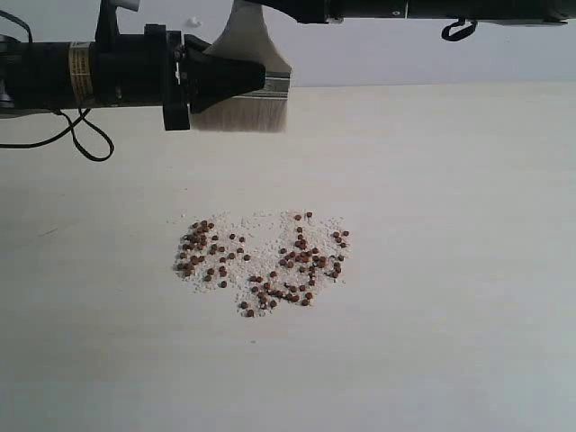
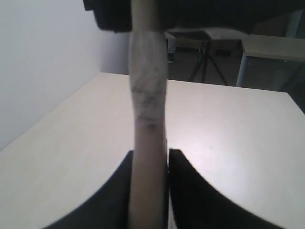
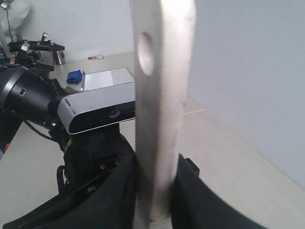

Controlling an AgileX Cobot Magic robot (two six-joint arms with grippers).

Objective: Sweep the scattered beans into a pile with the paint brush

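1. Above the far edge of the pale, flat table [image 1: 450, 270] hangs one wide, flat paint brush [image 1: 241, 112] with cream bristles, a silver metal ferrule [image 1: 274, 86] and a light wooden handle [image 2: 147, 95].
2. Its long axis is near upright, leaning slightly. The bristles point down at the table and the handle end, with its one hole [image 3: 144, 52], points up.
3. Count: one brush, two grippers, and several dozen tiny round reddish-brown beans [image 1: 261, 261], too many to tally exactly.
4. The beans lie in one loose patch mid-table, mixed with small whitish grains [image 1: 270, 225], well apart from the bristles.
5. The black left gripper [image 2: 148, 191] reaches in from the left edge, jaws on both flat sides of the brush, at the ferrule.
6. The black right gripper [image 3: 155, 195] is narrowly parted and pinches the handle higher up, near the hole end.
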